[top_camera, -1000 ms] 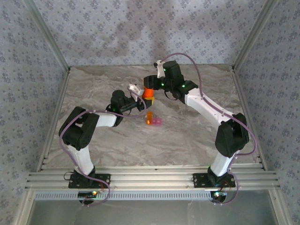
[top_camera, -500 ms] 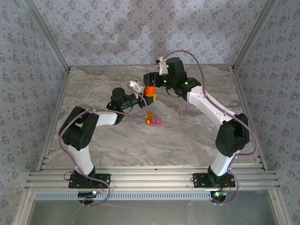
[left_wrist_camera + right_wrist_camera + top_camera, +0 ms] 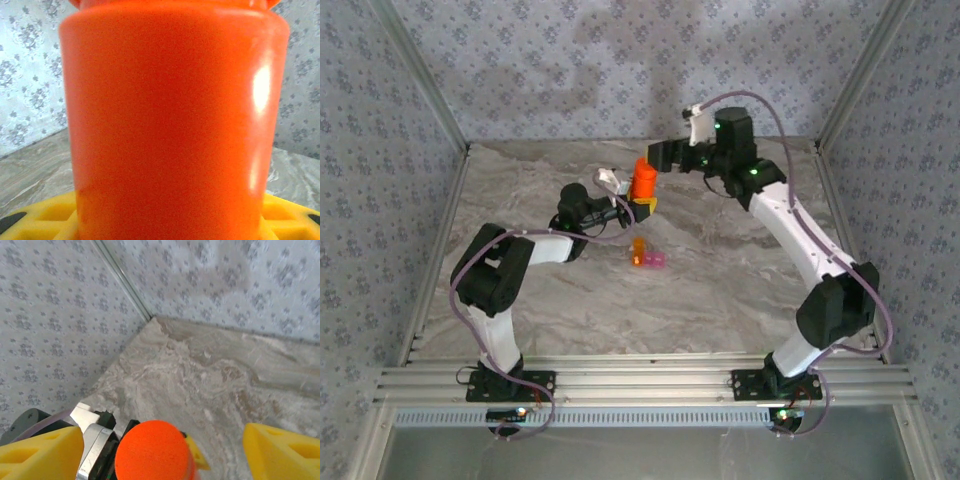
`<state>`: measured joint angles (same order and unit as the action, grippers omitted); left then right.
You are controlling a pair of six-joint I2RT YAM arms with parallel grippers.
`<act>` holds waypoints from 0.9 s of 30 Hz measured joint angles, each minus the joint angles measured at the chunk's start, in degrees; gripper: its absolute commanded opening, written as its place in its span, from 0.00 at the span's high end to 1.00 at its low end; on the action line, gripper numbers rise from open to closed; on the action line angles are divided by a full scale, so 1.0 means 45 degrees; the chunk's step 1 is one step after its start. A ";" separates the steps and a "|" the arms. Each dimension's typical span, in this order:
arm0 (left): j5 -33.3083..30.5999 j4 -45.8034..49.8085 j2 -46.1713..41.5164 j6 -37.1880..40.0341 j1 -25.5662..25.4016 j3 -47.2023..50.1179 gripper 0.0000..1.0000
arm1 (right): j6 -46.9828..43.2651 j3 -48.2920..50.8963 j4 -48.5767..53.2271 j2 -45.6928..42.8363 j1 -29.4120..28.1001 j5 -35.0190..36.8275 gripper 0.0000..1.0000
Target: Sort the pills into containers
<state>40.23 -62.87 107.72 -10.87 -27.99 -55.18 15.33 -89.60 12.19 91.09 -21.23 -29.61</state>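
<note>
Containers (image 3: 648,257) lie on the table (image 3: 540,290), orange cell left, pink right, row running crosswise, near but clear of both jaws, toward the bases. I see the left gripper (image 3: 642,205) clenching the upright bottle (image 3: 642,180); the right gripper (image 3: 661,156) is spread wide, gripping nothing.

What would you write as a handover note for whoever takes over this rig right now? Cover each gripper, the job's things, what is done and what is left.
Left gripper: shut on the orange bottle, which it holds upright.
Right gripper: open, by the bottle's top, not touching it.
Containers: joined orange and pink compartments, on the table, nearer the arm bases than the bottle, untouched.
Done: bottle gripped.
Left: get the pills, presumably in the bottle, into the two compartments, sorted.
</note>
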 measured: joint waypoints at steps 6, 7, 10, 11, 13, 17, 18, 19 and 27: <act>0.0962 -0.0039 0.0121 -0.0612 0.0083 -0.0389 1.00 | -0.1331 -0.0019 0.0097 0.0083 0.1185 -0.1938 0.18; 0.1093 -0.0058 0.0160 -0.0719 0.0102 -0.0437 1.00 | -0.1569 -0.0083 0.0238 0.0155 0.1195 -0.2186 0.19; 0.1467 -0.0058 0.0277 -0.0957 0.0141 -0.0578 1.00 | -0.2288 -0.0442 0.0709 0.0491 0.1098 -0.2939 0.17; 0.1603 -0.0058 0.0321 -0.1064 0.0136 -0.0622 1.00 | -0.2482 -0.0583 0.0850 0.0612 0.1030 -0.3128 0.17; 0.1855 -0.0058 0.0413 -0.1219 0.0146 -0.0738 1.00 | -0.2739 -0.0806 0.1054 0.0792 0.0908 -0.3395 0.17; 0.2263 -0.0068 0.0549 -0.1535 0.0151 -0.0933 1.00 | -0.3045 -0.1287 0.1438 0.1146 0.0646 -0.3628 0.17; 0.2331 -0.0068 0.0554 -0.1613 0.0151 -0.0942 1.00 | -0.3089 -0.1413 0.1472 0.1258 0.0583 -0.3623 0.17; 0.2399 -0.0068 0.0559 -0.1647 0.0151 -0.0952 1.00 | -0.3104 -0.1501 0.1501 0.1355 0.0534 -0.3623 0.17; 0.2594 -0.0073 0.0593 -0.1851 0.0151 -0.0957 1.00 | -0.3351 -0.1870 0.1977 0.2064 0.0228 -0.3604 0.21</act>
<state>51.90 -63.20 110.39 -19.20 -27.31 -59.48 0.25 -98.02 21.08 100.38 -20.21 -45.82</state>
